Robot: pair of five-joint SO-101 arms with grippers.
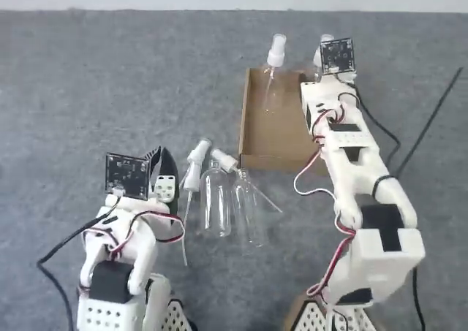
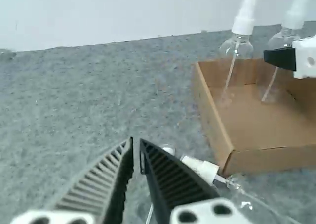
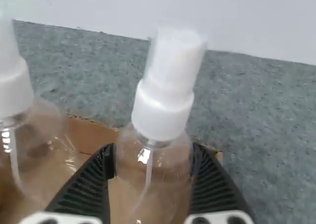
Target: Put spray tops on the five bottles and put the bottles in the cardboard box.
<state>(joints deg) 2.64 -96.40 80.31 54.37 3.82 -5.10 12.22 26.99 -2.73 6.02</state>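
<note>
Boxing step: right gripper clamps capped bottle inside cardboard box at 1 o'clock. Next move, likely: release. Left gripper together, empty.

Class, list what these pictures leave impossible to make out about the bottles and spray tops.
- High view: the right arm's camera board covers most of the held bottle.
- Right wrist view: that bottle's base is cut off by the frame edge, so contact with the cardboard box is unclear.
- Left wrist view: the left end effector blocks most of the lying bottles; whether their spray tops are attached is unclear.
</note>
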